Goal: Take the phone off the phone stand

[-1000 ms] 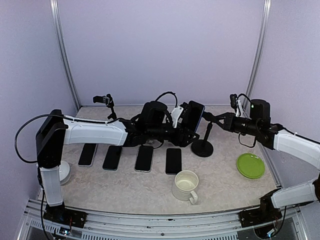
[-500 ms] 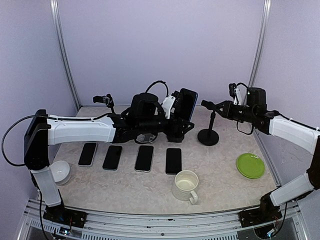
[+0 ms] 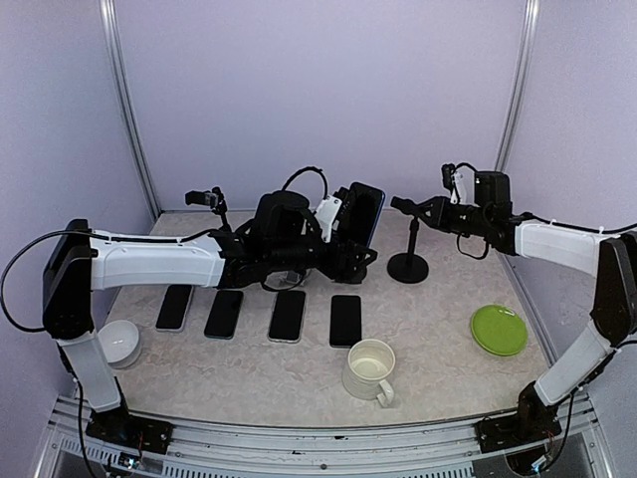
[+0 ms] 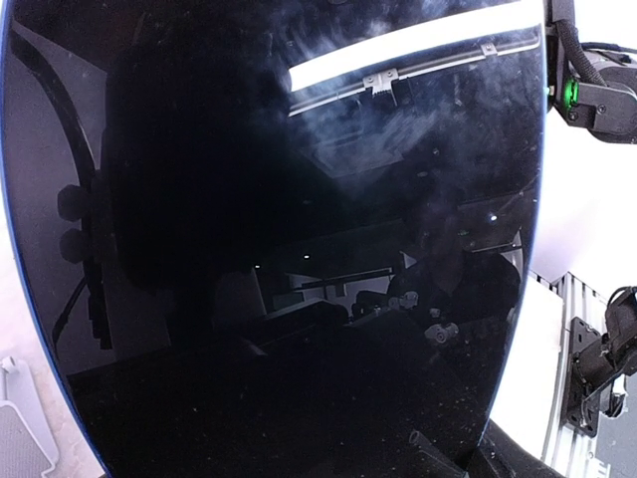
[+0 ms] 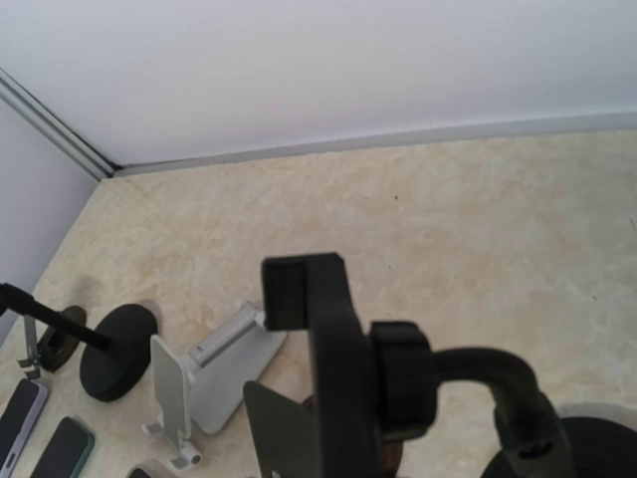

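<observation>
Phone off the stand, held aloft by the left arm.

I see the left gripper pinching the phone upright above the table, just left of the stand and apart from it. Its dark glass fills the left wrist view, mirroring a strip light. The right gripper sits at the stand's top, its jaws nearly closed on it. The table is beige and mottled like stone, the walls pale lilac, with metal posts in the back corners. Nearer me are four phones in a row, a mug, a green plate and a bowl.
</observation>
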